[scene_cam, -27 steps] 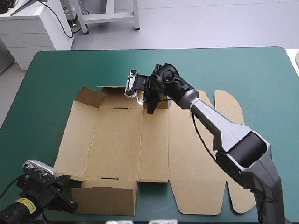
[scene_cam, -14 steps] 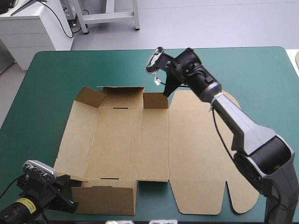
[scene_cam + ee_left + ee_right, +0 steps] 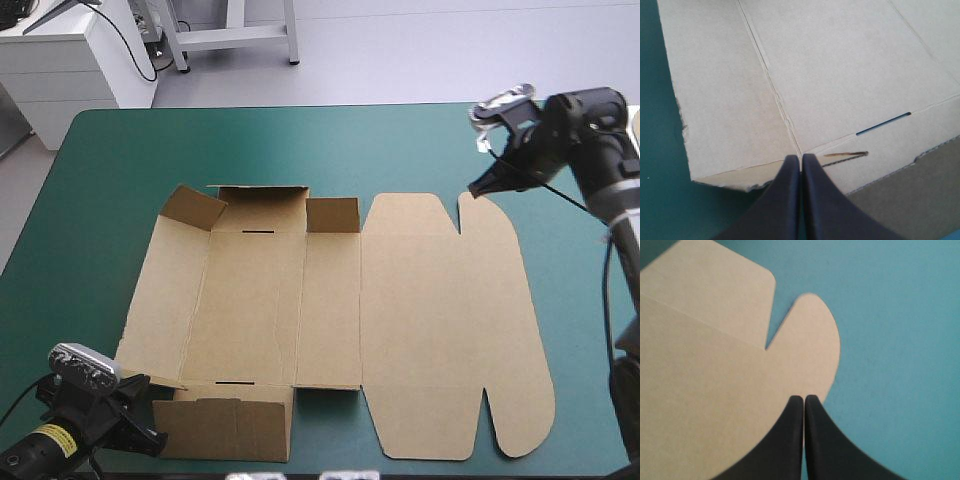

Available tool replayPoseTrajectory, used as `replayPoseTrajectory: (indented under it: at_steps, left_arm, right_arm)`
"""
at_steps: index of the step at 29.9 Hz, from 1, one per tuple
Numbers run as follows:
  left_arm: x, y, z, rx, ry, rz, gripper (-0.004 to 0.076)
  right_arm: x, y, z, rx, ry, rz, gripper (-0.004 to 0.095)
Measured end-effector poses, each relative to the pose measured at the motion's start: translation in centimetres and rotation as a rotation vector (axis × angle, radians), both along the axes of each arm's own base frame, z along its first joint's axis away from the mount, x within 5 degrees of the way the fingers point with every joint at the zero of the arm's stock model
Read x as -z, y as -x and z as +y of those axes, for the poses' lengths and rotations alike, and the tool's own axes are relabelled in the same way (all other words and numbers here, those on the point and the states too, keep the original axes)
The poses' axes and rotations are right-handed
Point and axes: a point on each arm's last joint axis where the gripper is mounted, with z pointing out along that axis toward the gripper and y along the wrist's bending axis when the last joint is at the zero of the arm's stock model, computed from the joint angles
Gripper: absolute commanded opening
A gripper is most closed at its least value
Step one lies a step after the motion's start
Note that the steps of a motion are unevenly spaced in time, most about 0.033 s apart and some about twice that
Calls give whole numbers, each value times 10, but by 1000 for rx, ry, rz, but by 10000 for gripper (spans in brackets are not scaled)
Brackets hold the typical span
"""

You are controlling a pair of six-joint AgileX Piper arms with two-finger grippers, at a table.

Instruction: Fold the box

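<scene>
Brown board lies at the middle of the teal-green cover [image 3: 100, 200]: the box [image 3: 430, 320] is mostly a flat cut sheet. Its lid panel [image 3: 440, 250] lies flat on the right. On its left part, the far wall [image 3: 262, 208] and near wall [image 3: 225, 425] stand raised. The sheet looks light and stiff, likely to bend only along its scored creases and to slide on the cover if pushed. A free edge, such as a raised wall or the lid's outer rim, seems the best place to pinch it. At the box's far right corner, the right gripper [image 3: 804, 402] hangs over a rounded tab [image 3: 812, 325], fingers pressed together with no board seen between them. At the box's near left corner, the left gripper [image 3: 801, 162] points at a crease, its fingers likewise pressed together and pinching nothing visible.
</scene>
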Motion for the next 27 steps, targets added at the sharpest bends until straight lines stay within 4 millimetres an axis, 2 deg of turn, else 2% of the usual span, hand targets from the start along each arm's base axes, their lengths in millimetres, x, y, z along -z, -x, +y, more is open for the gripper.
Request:
replayPoseTrajectory:
  at_steps: [3,6,10,14,19,27]
  left_arm:
    - [0,0,0,0,-1,0,-8]
    - [0,0,0,-1,-1,0,-8]
    - [0,0,0,-11,10,4,-8]
    - [-1,-3,0,-61,48,35,-8]
    - [-14,-19,-2,-102,15,66,-8]
    - [-26,-68,-18,-120,-57,185,-8]
  right_arm:
    - [3,32,-31,103,-45,28,-15]
    - [11,64,-53,191,-92,33,-15]
    - [21,106,-66,286,-140,-7,-15]
    - [31,137,-64,312,-172,-22,-16]
    - [39,154,-57,320,-214,-16,-15]
    - [39,155,-52,295,-270,-26,-16]
